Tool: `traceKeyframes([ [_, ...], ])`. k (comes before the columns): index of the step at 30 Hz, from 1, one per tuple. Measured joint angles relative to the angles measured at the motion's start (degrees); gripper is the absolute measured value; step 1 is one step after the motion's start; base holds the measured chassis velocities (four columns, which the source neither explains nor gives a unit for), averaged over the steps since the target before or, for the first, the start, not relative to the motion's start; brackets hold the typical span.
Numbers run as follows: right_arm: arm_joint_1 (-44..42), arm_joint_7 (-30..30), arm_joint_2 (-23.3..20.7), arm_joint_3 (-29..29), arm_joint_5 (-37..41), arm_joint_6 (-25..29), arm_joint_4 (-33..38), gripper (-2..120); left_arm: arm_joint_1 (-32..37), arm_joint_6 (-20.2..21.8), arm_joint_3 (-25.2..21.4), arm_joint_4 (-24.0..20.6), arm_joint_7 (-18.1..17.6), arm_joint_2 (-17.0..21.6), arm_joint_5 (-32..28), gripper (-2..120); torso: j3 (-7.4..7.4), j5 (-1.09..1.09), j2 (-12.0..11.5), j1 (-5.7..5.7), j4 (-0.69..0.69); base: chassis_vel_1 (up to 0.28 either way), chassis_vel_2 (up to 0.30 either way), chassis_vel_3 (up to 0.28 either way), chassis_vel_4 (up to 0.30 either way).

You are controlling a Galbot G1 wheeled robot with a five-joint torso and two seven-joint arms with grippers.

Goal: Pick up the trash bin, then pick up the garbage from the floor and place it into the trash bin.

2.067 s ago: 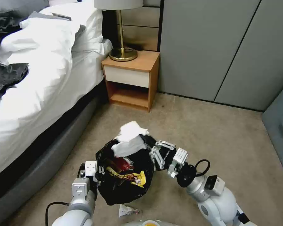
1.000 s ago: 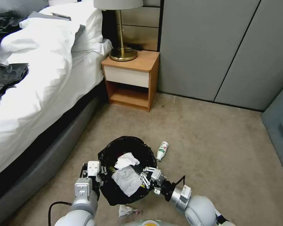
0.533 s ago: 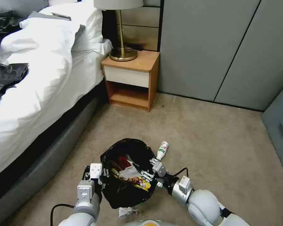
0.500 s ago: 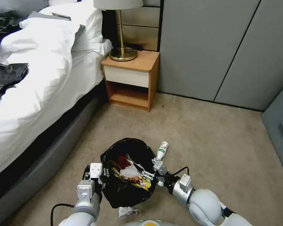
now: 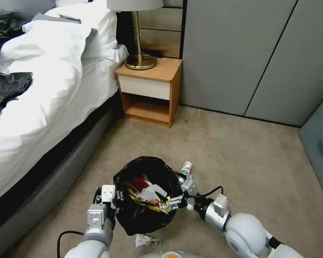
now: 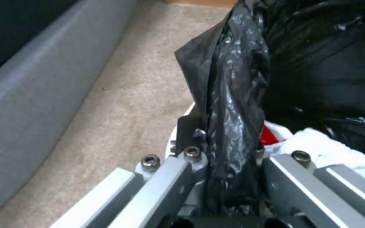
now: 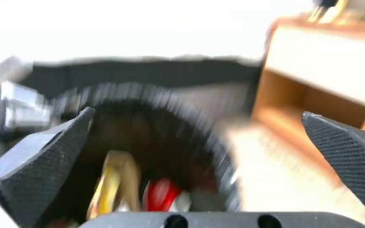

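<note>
The trash bin [image 5: 147, 215], lined with a black bag, hangs above the carpet. My left gripper [image 5: 110, 201] is shut on its near-left rim; the left wrist view has the crinkled bag [image 6: 237, 79] pinched in that gripper [image 6: 225, 152]. Inside lie garbage pieces: a red packet [image 5: 137, 181], a white tissue [image 5: 150, 191] and a yellow wrapper [image 5: 152, 205]. My right gripper [image 5: 178, 193] is open at the bin's right rim, nothing between its pads [image 7: 43, 164]. A green-and-white bottle [image 5: 185, 170] lies on the floor just beyond it. A white crumpled piece [image 5: 145, 240] lies under the bin's near side.
A bed [image 5: 43, 89] with a grey base runs along the left. A wooden nightstand [image 5: 150, 91] with a brass lamp [image 5: 140, 61] stands at the back, grey wardrobe doors [image 5: 240, 53] beside it. Open carpet [image 5: 240, 161] lies to the right.
My right gripper carried white tissues over the bin, let them go inside, then drew back to the right rim, open. The left gripper kept its hold on the bin.
</note>
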Motion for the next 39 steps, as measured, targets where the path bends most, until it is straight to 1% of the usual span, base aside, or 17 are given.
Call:
traceKeyframes([
  [1, 0.0, 0.0, 0.0, 0.0, 0.0, 0.0, 0.0, 113, 0.0, 0.0, 0.0, 0.0, 0.0, 0.0, 0.0, 1, 0.0, 0.0, 0.0, 0.0, 0.0, 0.0, 0.0, 0.0, 0.0],
  [3, -2.5, 2.6, 3.1, 3.7, -2.7, 1.6, 3.8, 114, -0.5, 0.1, -0.4, 0.5, 0.1, 0.2, -0.4, 1, 0.0, -0.01, 0.0, 0.0, -0.02, 0.0, 0.0, 0.0, 0.0],
  [4, -2.5, 2.6, 3.1, 3.7, -2.7, 1.6, 3.8, 114, -0.5, 0.1, -0.4, 0.5, 0.1, 0.2, -0.4, 1, 0.0, -0.01, 0.0, 0.0, -0.02, 0.0, 0.0, 0.0, 0.0],
  [6, -4.8, 5.2, 6.7, 7.7, -5.9, 3.6, 6.2, 115, -1.0, 0.3, -1.0, 0.5, 0.0, 0.3, -1.0, 1, 0.0, 0.0, 0.0, 0.0, 0.0, 0.0, 0.0, 0.0, 0.0],
  [7, -4.8, 5.2, 6.7, 7.7, -5.9, 3.6, 6.2, 115, -1.0, 0.3, -1.0, 0.5, 0.0, 0.3, -1.0, 1, 0.0, 0.0, 0.0, 0.0, 0.0, 0.0, 0.0, 0.0, 0.0],
  [10, -8.2, 7.9, 10.3, 12.4, -8.5, 5.7, 7.7, 113, -1.6, 0.7, -2.0, 0.1, -0.2, 0.5, -1.9, 1, 0.0, -0.01, 0.0, 0.0, -0.01, 0.0, 0.0, 0.0, 0.0],
  [11, -8.2, 7.9, 10.3, 12.4, -8.5, 5.7, 7.7, 113, -1.6, 0.7, -2.0, 0.1, -0.2, 0.5, -1.9, 1, 0.0, -0.01, 0.0, 0.0, -0.01, 0.0, 0.0, 0.0, 0.0],
  [12, -11.0, 8.4, 12.1, 15.5, -9.3, 7.3, 7.9, 110, -1.7, 0.8, -2.6, -0.4, -0.2, 0.6, -2.1, 1, 0.0, 0.0, 0.0, 0.0, -0.01, 0.0, 0.0, 0.0, 0.0],
  [15, -13.1, 8.5, 13.0, 17.6, -9.3, 8.5, 7.6, 107, -1.7, 0.9, -2.8, -0.8, -0.2, 0.7, -2.3, 1, 0.0, 0.0, 0.0, 0.0, -0.01, 0.0, 0.0, 0.0, 0.0],
  [16, -14.5, 8.6, 13.6, 19.1, -9.3, 9.4, 6.7, 103, -1.7, 0.9, -2.9, -1.1, -0.2, 0.7, -2.4, 1, 0.0, 0.0, 0.0, 0.0, -0.02, 0.0, 0.0, 0.0, 0.0],
  [18, -15.0, 8.6, 13.9, 19.7, -9.3, 9.9, 6.2, 102, -1.7, 0.9, -3.0, -1.1, -0.3, 0.7, -2.5, 1, 0.0, 0.0, 0.0, 0.0, -0.01, 0.0, 0.0, 0.0, 0.0],
  [20, -16.4, 9.1, 14.7, 21.2, -9.2, 11.4, 3.4, 100, -1.6, 0.9, -3.2, -1.1, -0.3, 0.7, -2.5, 1, 0.0, 0.0, 0.0, 0.0, -0.01, 0.0, 0.0, 0.0, 0.0],
  [24, -16.7, 9.8, 15.5, 21.3, -8.7, 12.7, 0.8, 100, -1.6, 0.8, -3.3, -1.1, -0.3, 0.6, -2.5, 1, 0.0, 0.0, 0.0, 0.0, -0.01, 0.0, 0.0, 0.0, 0.0],
  [27, -16.0, 10.1, 16.6, 20.2, -7.9, 15.4, -3.1, 100, -1.5, 0.8, -3.2, -1.1, -0.4, 0.5, -2.5, 1, 0.0, 0.01, 0.0, 0.0, 0.0, 0.0, 0.0, 0.0, 0.0],
  [30, -15.7, 10.3, 16.9, 19.3, -7.5, 16.2, -4.0, 100, -1.4, 0.8, -3.1, -1.1, -0.4, 0.4, -2.3, 1, 0.0, 0.0, 0.0, 0.0, 0.0, 0.0, 0.0, 0.0, 0.0],
  [38, -13.3, 10.7, 16.7, 17.3, -8.0, 16.2, -6.3, 100, -1.2, 0.8, -3.0, -1.3, -0.4, 0.3, -2.1, 1, 0.0, 0.0, 0.0, 0.0, 0.0, 0.0, 0.0, 0.0, 0.0],
  [39, -12.7, 10.8, 16.6, 17.0, -8.0, 15.9, -6.7, 100, -1.2, 0.8, -2.9, -1.4, -0.4, 0.3, -2.1, 1, 0.0, 0.0, 0.0, 0.0, -0.02, 0.0, 0.0, 0.0, 0.0],
])
